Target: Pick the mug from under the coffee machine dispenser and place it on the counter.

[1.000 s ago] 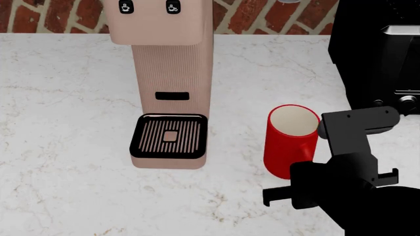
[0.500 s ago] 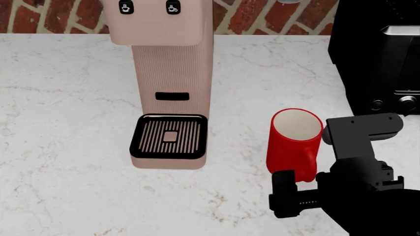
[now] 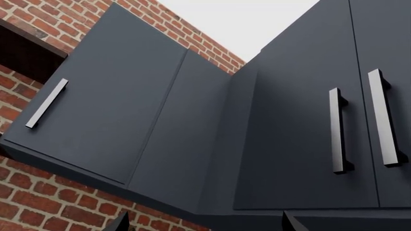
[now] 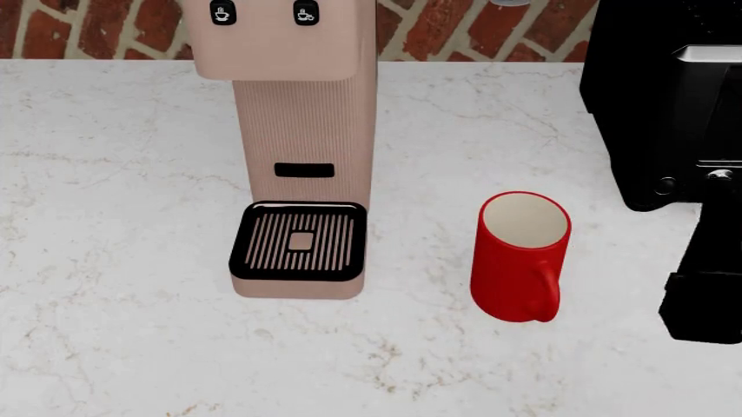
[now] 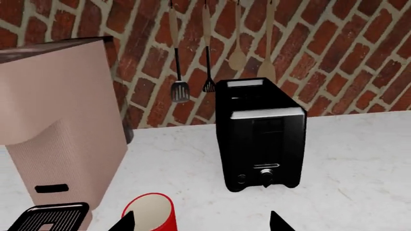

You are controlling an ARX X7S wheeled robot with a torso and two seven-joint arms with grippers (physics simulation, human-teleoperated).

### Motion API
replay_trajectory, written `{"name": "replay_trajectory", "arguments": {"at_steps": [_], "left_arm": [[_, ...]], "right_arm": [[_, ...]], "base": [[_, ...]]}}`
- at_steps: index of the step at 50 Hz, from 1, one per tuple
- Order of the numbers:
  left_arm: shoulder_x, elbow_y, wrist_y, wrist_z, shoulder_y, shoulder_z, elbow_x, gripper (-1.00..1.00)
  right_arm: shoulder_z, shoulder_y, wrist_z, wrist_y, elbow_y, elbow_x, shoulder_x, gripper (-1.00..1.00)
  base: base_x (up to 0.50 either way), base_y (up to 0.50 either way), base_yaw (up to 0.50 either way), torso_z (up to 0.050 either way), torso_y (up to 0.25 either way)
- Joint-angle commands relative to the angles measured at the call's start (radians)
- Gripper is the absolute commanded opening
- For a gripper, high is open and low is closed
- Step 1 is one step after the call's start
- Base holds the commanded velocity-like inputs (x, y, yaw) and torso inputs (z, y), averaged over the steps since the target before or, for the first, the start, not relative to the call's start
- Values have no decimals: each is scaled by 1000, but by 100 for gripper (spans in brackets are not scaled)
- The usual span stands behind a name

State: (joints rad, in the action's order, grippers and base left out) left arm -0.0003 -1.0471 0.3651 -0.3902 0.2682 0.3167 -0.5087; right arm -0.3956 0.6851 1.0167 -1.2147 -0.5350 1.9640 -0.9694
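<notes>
The red mug [image 4: 519,256] stands upright on the white marble counter [image 4: 116,174], to the right of the dusty-pink coffee machine dispenser [image 4: 304,130] and off its black drip tray [image 4: 299,241], which is bare. The mug's handle faces the front. In the right wrist view my right gripper [image 5: 202,224] is open and empty, drawn back above the mug [image 5: 151,214], whose rim shows by one fingertip [image 5: 125,223]. A black part of my right arm [image 4: 701,295] shows at the head view's right edge. My left gripper [image 3: 205,224] is open and empty, pointing up at wall cabinets.
A boxy black appliance [image 4: 672,104] with knobs stands at the back right of the counter, close to the mug; it also shows in the right wrist view [image 5: 260,134]. Utensils [image 5: 180,91] hang on the brick wall. Dark navy wall cabinets [image 3: 289,120] fill the left wrist view.
My right gripper has opened, let go of the mug and drawn back to the right, almost out of the head view. The mug stays standing on the counter.
</notes>
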Motion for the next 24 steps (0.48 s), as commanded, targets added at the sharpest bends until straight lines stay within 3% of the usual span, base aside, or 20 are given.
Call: {"name": "replay_trajectory", "arguments": {"at_steps": [1,9,24], "left_arm": [[0,0,6,12,5,-9,-6,100],[0,0,10,28,2,-17,-13,100],[0,0,30,59,18,-31,-33,100]], "right_arm": [[-580,-272,261,-23,-305,415,18,100],[-633,-303,232,-76,-371,426,156,100],[-401,-192,196,-86,-350,271,217,100]], "base": [[0,0,0,0,0],[0,0,0,0,0],[0,0,0,0,0]]}}
